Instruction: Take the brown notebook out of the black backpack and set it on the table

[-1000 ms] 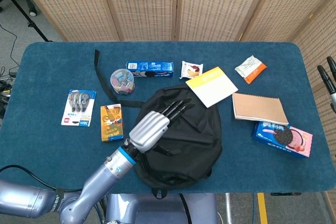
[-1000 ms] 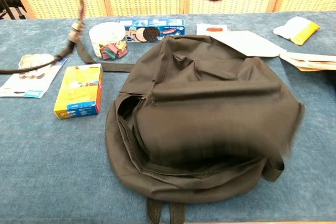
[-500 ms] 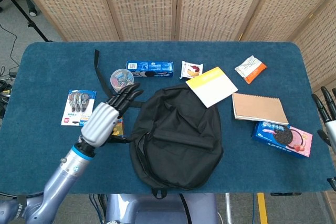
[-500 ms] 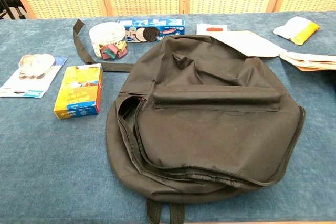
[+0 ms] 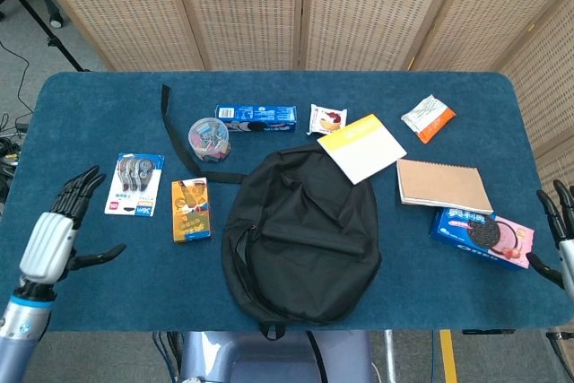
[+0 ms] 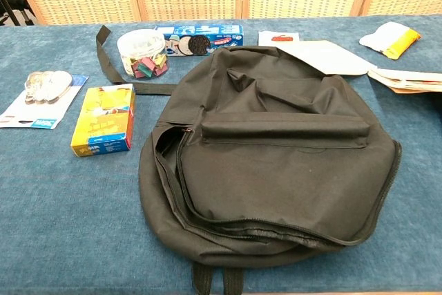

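The black backpack (image 5: 300, 235) lies flat in the middle of the blue table (image 5: 81, 132); in the chest view the black backpack (image 6: 276, 164) fills the middle of the frame with its zipper partly undone along the lower edge. A brown spiral notebook (image 5: 444, 185) rests on the table right of the backpack; only its edge (image 6: 407, 81) shows in the chest view. My left hand (image 5: 54, 230) hovers at the table's left front edge, fingers spread, holding nothing. My right hand (image 5: 558, 230) shows at the far right edge with fingers apart and empty.
Around the backpack lie a yellow-and-white notepad (image 5: 361, 147), an Oreo pack (image 5: 482, 235), a blue cookie box (image 5: 256, 117), a tub of clips (image 5: 208, 138), an orange box (image 5: 190, 209), a blister pack (image 5: 134, 184), two snack packets (image 5: 428, 117) and a loose black strap (image 5: 170, 127).
My left hand has moved away from the backpack and drawn back to the table's left front edge. The backpack has settled flat. My right hand has dropped lower at the right edge.
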Controlling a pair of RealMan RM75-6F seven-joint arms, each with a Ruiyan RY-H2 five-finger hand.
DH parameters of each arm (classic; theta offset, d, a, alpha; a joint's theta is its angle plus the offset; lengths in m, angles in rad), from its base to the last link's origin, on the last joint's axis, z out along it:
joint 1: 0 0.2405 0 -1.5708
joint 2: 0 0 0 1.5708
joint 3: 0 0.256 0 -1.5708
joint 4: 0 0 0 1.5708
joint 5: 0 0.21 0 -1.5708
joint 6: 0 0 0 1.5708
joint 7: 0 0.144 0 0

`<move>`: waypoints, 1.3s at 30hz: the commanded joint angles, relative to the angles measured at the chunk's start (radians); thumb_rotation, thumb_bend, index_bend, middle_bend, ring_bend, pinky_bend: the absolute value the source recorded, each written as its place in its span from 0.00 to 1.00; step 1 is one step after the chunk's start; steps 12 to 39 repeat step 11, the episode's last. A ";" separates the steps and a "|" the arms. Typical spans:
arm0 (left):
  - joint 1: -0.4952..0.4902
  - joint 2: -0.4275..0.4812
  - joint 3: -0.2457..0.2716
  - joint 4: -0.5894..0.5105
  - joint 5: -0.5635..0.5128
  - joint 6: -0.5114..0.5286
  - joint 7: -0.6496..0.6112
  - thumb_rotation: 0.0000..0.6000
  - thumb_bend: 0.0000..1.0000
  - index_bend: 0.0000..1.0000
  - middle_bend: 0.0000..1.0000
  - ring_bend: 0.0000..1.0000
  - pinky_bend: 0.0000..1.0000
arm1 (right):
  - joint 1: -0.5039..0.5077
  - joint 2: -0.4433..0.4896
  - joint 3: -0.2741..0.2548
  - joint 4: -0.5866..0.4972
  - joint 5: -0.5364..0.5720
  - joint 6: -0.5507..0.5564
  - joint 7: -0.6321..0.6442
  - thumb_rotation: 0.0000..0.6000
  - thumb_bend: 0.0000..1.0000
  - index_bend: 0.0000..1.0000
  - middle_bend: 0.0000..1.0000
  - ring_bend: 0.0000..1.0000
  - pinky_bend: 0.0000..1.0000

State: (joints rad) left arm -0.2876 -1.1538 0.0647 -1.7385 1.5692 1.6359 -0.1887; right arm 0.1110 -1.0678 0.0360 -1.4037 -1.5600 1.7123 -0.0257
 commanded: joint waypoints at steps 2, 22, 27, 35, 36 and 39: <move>0.145 0.025 0.089 0.041 -0.036 0.062 0.077 1.00 0.00 0.00 0.00 0.00 0.00 | -0.061 -0.022 -0.037 -0.102 -0.035 0.049 -0.044 1.00 0.00 0.02 0.00 0.00 0.00; 0.196 0.083 0.105 -0.035 -0.037 0.029 0.191 1.00 0.00 0.00 0.00 0.00 0.00 | -0.132 -0.047 -0.069 -0.233 -0.042 0.060 -0.144 1.00 0.00 0.02 0.00 0.00 0.00; 0.196 0.083 0.105 -0.035 -0.037 0.029 0.191 1.00 0.00 0.00 0.00 0.00 0.00 | -0.132 -0.047 -0.069 -0.233 -0.042 0.060 -0.144 1.00 0.00 0.02 0.00 0.00 0.00; 0.196 0.083 0.105 -0.035 -0.037 0.029 0.191 1.00 0.00 0.00 0.00 0.00 0.00 | -0.132 -0.047 -0.069 -0.233 -0.042 0.060 -0.144 1.00 0.00 0.02 0.00 0.00 0.00; 0.196 0.083 0.105 -0.035 -0.037 0.029 0.191 1.00 0.00 0.00 0.00 0.00 0.00 | -0.132 -0.047 -0.069 -0.233 -0.042 0.060 -0.144 1.00 0.00 0.02 0.00 0.00 0.00; 0.196 0.083 0.105 -0.035 -0.037 0.029 0.191 1.00 0.00 0.00 0.00 0.00 0.00 | -0.132 -0.047 -0.069 -0.233 -0.042 0.060 -0.144 1.00 0.00 0.02 0.00 0.00 0.00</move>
